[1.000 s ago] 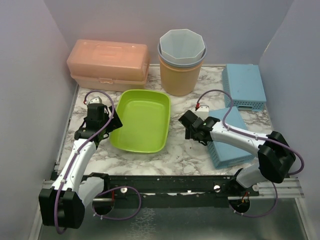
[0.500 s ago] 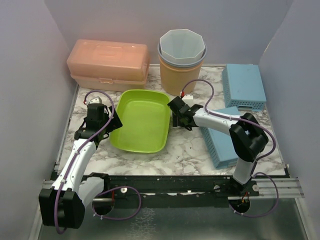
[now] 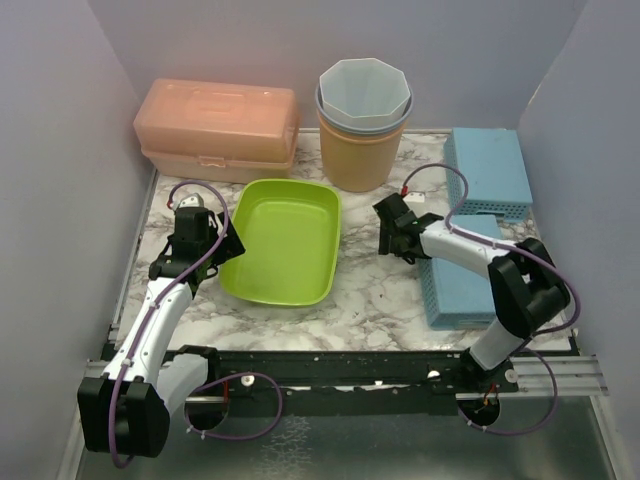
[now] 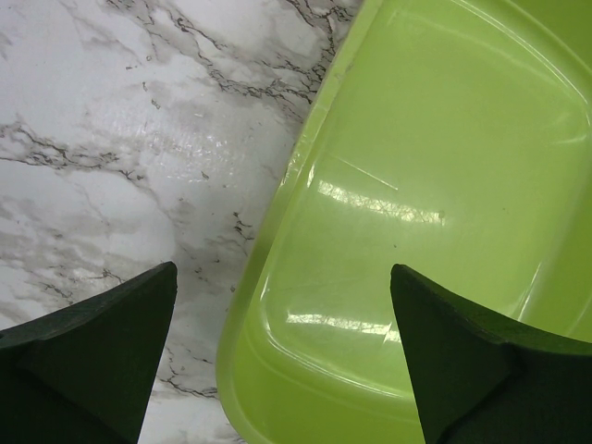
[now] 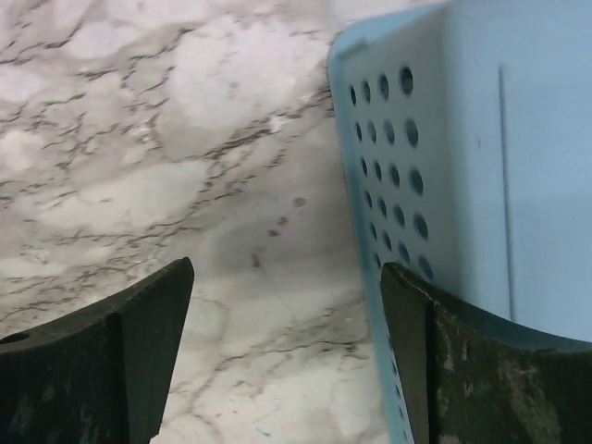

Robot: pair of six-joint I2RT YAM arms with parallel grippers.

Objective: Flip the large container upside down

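Note:
A lime-green tub (image 3: 282,242) sits upright, open side up, on the marble table left of the middle. My left gripper (image 3: 222,242) is open at its left rim. In the left wrist view the gripper (image 4: 282,356) straddles the rim of the tub (image 4: 444,166), with one finger outside over the marble and one over the inside. My right gripper (image 3: 388,240) is open and empty, to the right of the tub and apart from it. In the right wrist view it (image 5: 287,347) is over bare marble, beside a perforated blue basket (image 5: 481,139).
An orange lidded box (image 3: 215,128) stands at the back left. A tan bin with a grey one nested inside (image 3: 362,120) stands at the back middle. Two blue baskets lie on the right, one far (image 3: 488,172) and one near (image 3: 462,278), under the right arm.
My right arm swung left up to the green tub's right rim, then drew back right to the blue basket. The left arm and the tub have not moved.

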